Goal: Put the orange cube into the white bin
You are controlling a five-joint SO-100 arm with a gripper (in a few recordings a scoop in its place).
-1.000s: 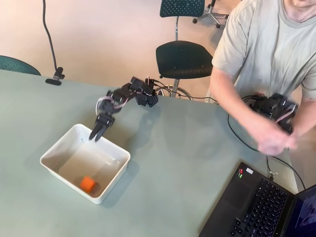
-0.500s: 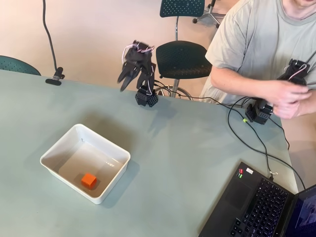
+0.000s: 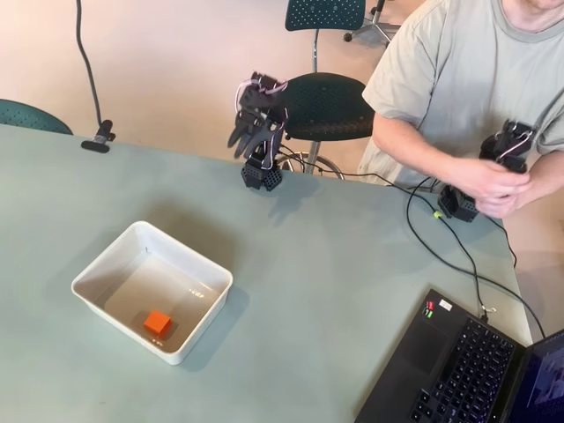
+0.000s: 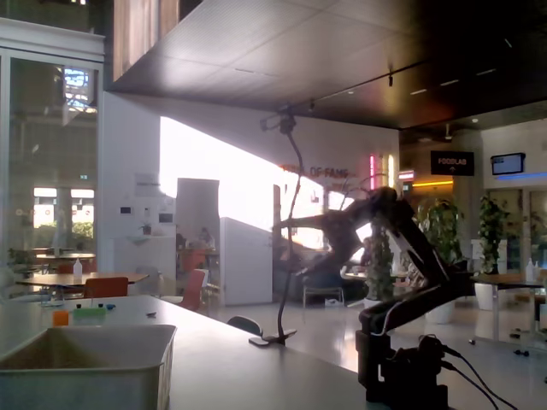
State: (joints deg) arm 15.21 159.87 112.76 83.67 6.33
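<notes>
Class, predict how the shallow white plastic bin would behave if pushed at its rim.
The shallow white plastic bin looks thin-walled, so probably light and apt to slide on the smooth table. Low and wide, it seems unlikely to tip. The small orange cube inside may slide.

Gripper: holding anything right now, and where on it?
Nothing. The gripper is raised, open and empty; the orange cube lies inside the white bin.

Place: public hall with cafe area | Signs: lit signs (image 4: pixel 451 162) on far wall, cafe tables with chairs (image 4: pixel 107 286), potted plants (image 4: pixel 493 231), tall windows | Near: big grey-green table (image 3: pixel 335 291), laptop (image 3: pixel 480 370)
</notes>
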